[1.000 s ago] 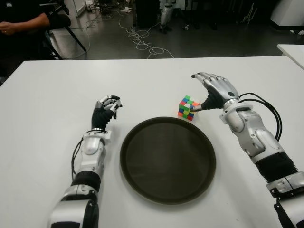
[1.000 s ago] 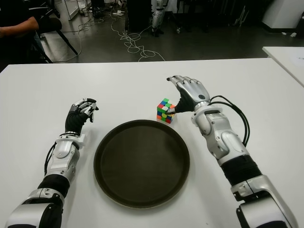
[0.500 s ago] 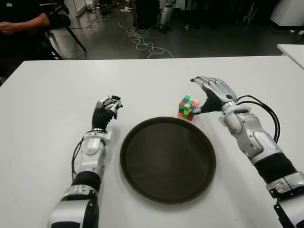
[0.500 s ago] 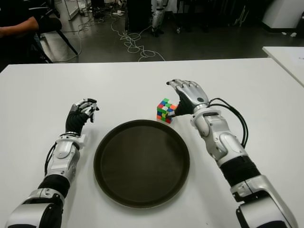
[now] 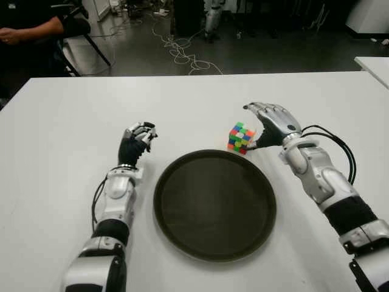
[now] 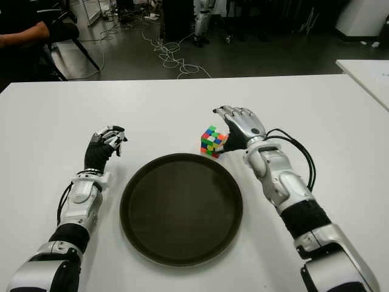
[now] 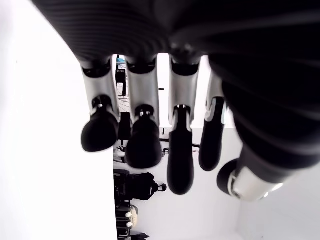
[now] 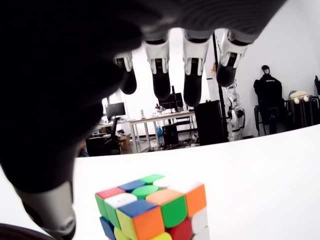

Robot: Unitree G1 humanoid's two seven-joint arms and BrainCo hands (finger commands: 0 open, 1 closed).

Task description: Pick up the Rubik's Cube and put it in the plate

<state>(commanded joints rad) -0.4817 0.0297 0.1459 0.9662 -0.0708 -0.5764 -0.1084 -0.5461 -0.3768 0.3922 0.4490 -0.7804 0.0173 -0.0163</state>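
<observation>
Cube position: I find the cube (image 5: 241, 138) right of centre in the left eye view, standing on the table (image 5: 61, 152) just beyond the far right rim of the plate (image 5: 214, 205), close to it but outside it; not yet lifted
Right hand: my right hand (image 5: 271, 122) shows just right of the cube with its fingers (image 8: 193, 75) spread and arched above the top face, gripping nothing; the thumb tip sits at the cube's right side, and I cannot tell whether it touches
Why so held: I judge this a pre-grasp pose, fingers over the top and far side, thumb opposing, so one squeeze would pinch the cube across two faces
Left hand: my left hand (image 5: 136, 142) shows left of the plate, fingers (image 7: 142, 145) curled inward, clenched on nothing, idle and clear of the work
Plate placement: it lies between my two arms, lower centre of the frame, so the carry from the cube is short, up and over the rim
Cube material: hard plastic, square-edged, glossy tiles in green, orange, blue, red, white and yellow, scrambled; smooth faces may slip under a light pinch
Plate material: dark, round, shallow, matt bed with a low raised rim
Table surface: flat, plain white, smooth
</observation>
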